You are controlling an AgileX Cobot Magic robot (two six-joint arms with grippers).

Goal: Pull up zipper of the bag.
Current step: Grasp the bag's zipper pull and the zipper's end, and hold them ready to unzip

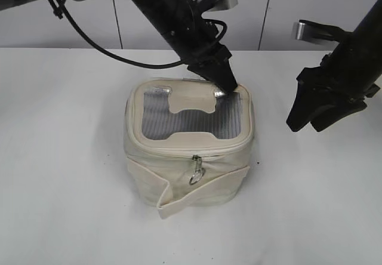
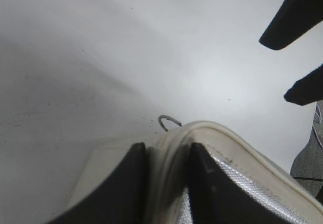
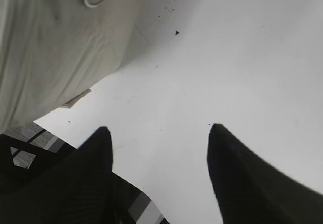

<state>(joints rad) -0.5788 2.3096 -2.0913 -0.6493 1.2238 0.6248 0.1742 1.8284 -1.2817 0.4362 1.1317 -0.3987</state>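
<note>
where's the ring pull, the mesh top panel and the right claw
ring pull (image 1: 196, 177), exterior view, on the round silver ring hanging at the bag's front
mesh top panel (image 1: 191, 122), exterior view, on the grey mesh below the cream notch
right claw (image 3: 159, 156), right wrist view, midway between its two dark fingertips, spread apart over the table

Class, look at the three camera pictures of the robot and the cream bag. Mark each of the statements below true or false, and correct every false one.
1. The left gripper pinches the bag's top rim. True.
2. The right gripper holds the ring pull. False: it is open, over the bare table, beside the bag.
3. The ring pull hangs at the bag's front. True.
4. The bag lies tipped on its side. False: it stands upright, mesh panel on top.
</note>
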